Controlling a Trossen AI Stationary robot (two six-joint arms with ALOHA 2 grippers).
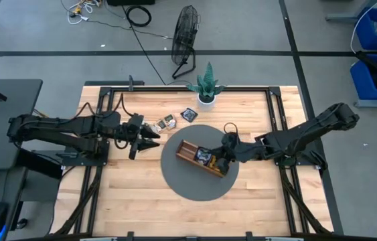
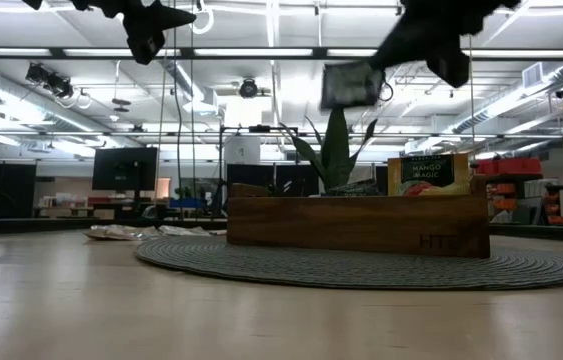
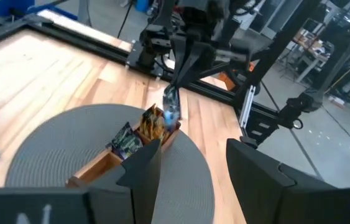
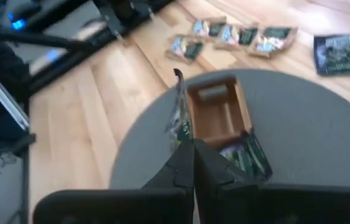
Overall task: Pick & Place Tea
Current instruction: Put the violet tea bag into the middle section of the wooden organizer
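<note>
A pale wooden table (image 1: 141, 194) fills the centre of the high view, with a round grey mat (image 1: 175, 175) at its middle, a small potted plant (image 1: 206, 86) at its upper edge and a floor fan (image 1: 185, 41) on the concrete beyond. On the mat lies a long wooden compartment tray (image 1: 188, 151), angled from upper left to lower right, probably so sachets can be filed upright into its slots. The right gripper (image 4: 193, 149) hangs over the tray's right end, fingers clamped on a dark tea sachet (image 4: 179, 118) held edge-down, which looks like the pose for slipping it into a slot. The left gripper (image 3: 190, 165) waits left of the mat, its fingers apart and empty. Loose sachets (image 1: 168, 122) lie in a row on the bare table above the mat, near the plant, still to be collected. The low view adds what the top view hides: a yellow-orange sachet (image 2: 428, 174) stands upright in the tray's right end, and the held sachet hangs clear above the tray. The right wrist view shows an empty compartment (image 4: 215, 115) just beyond the held sachet and another sachet (image 4: 244, 155) already seated.
</note>
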